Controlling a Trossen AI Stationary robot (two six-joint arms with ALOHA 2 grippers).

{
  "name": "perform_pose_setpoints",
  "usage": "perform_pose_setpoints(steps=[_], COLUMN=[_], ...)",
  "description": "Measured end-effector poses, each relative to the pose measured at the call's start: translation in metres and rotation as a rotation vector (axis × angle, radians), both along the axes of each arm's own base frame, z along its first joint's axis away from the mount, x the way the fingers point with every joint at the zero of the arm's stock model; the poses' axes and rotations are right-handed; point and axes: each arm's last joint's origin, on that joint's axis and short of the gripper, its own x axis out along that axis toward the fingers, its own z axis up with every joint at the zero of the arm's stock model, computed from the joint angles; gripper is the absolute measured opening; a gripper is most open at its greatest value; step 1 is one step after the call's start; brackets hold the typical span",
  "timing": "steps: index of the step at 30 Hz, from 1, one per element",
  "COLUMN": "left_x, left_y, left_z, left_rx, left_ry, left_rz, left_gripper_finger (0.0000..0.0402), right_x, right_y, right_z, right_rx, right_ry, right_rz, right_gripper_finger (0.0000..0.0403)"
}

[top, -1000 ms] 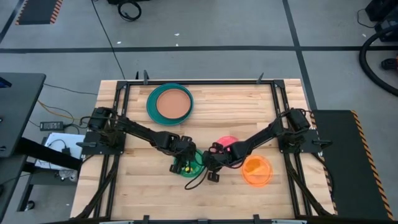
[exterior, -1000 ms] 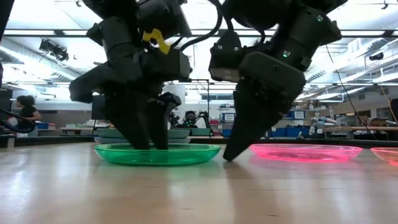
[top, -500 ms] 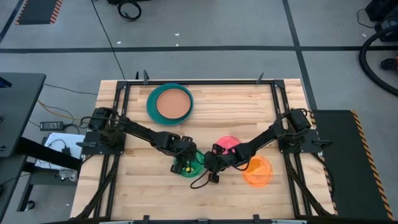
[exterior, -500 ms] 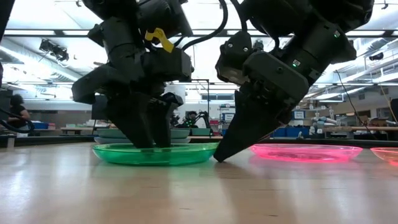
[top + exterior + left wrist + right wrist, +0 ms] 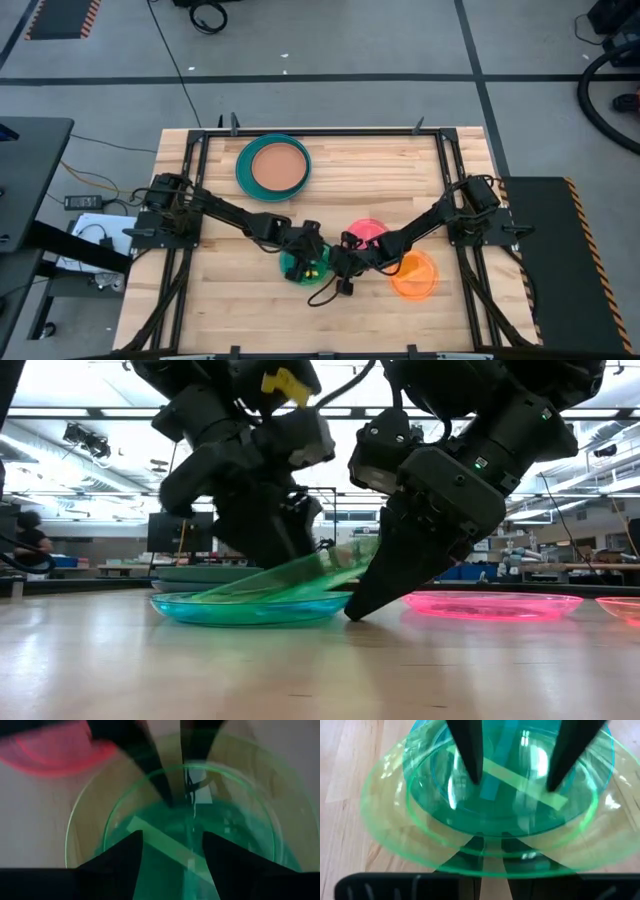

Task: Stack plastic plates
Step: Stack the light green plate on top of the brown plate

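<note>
Plates: the green plate (image 5: 300,575) is tilted, its edge toward the right gripper raised, over a second clear blue-green plate (image 5: 250,609) that lies flat on the table (image 5: 250,300) near the centre, a little toward 6 o'clock.
Left gripper (image 5: 305,258): over the green plate, reaching in from 9 o'clock; jaws spread apart, its fingers (image 5: 120,865) astride the plate's middle. Whether they touch it cannot be told.
Right gripper (image 5: 337,263): at the green plate's 3 o'clock edge, tips down at the table; jaws part-way apart, its fingers (image 5: 467,750) both under the raised rim (image 5: 485,857). A firm hold cannot be told.
Pink plate (image 5: 366,230): flat on the wood, just beside the green one at about 2 o'clock, partly under the right arm.
Orange plate (image 5: 414,274): flat, at 3 o'clock of the pink-green pair, near the right arm.
Large stack: tan-brown plate (image 5: 279,168) nested in a teal plate (image 5: 243,168), toward 12 o'clock, well apart from both grippers.
</note>
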Motion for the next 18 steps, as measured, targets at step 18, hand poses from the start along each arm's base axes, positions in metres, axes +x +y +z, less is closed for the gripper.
perform_pose_setpoints(steps=[18], left_x=[0.005], left_y=[0.000], left_z=[0.005], left_rx=[-0.014], left_ry=[-0.069], left_rz=[0.003], left_gripper_finger=[0.0217], right_x=[-0.006], right_y=[-0.010], right_z=[0.025], right_rx=[0.046], right_ry=[0.024], right_rz=[-0.034], right_gripper_finger=[0.0079])
